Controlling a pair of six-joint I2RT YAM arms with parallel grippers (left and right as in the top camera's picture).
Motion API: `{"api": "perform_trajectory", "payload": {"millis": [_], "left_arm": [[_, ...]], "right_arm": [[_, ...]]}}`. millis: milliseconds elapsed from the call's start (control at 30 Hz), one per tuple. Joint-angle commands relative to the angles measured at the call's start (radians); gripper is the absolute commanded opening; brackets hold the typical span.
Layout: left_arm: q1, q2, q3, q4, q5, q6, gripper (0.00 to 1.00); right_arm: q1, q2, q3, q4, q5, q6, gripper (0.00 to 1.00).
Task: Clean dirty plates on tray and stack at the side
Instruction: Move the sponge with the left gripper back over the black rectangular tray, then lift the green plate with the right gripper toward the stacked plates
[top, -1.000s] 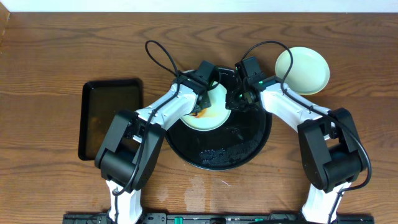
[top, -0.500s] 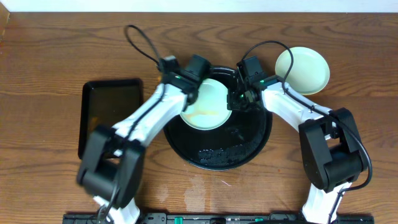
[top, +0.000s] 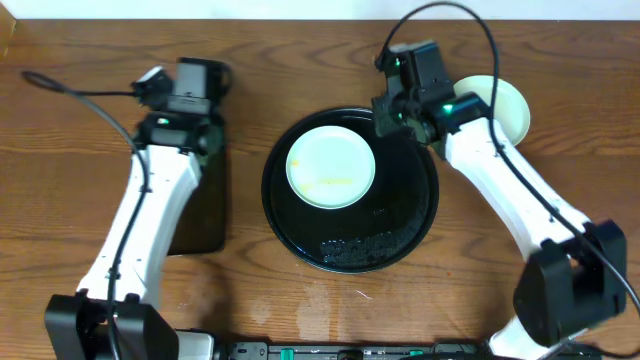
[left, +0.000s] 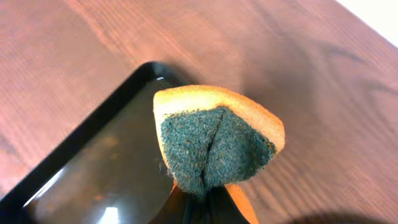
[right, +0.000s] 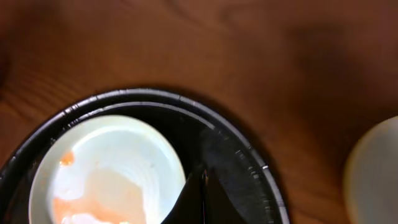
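Observation:
One pale mint-green plate with a faint orange-brown smear lies in the upper left of the round black tray. In the right wrist view the plate shows orange smears. A pale yellow plate sits on the wood at the upper right, partly hidden by the right arm. No third plate is visible. My left gripper is over the rectangular tray's far corner, shut on an orange sponge with a green scouring face. My right gripper is shut and empty above the round tray's far rim.
A rectangular black tray lies at the left, mostly under my left arm; its corner shows in the left wrist view. Brown wood tabletop surrounds both trays. Cables arch above both arms.
My left arm has swung from the plate to the left, carrying the sponge over the rectangular tray. My right gripper has drawn back from the plate's edge toward the tray's far rim.

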Motion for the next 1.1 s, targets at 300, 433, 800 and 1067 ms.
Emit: {"api": "perform_trajectory", "payload": {"millis": [300,433,800,1067], "left_arm": [[0.166,0.018,-0.028,-0.042,0.112,0.023,0.08],[0.192,0.054,-0.036,-0.076,0.162,0.04,0.08],[0.235,0.179,-0.038,-0.094,0.243,0.085,0.08],[0.24,0.212,-0.038,-0.094,0.242,0.09,0.08]], "right_arm": [[0.023,0.191,0.016,-0.103,-0.121,0.011,0.49],[0.032,0.262,0.016,-0.108,-0.138,0.018,0.48],[0.063,0.325,0.015,-0.126,-0.173,0.018,0.37],[0.065,0.351,0.015,-0.133,-0.173,0.018,0.35]]}}
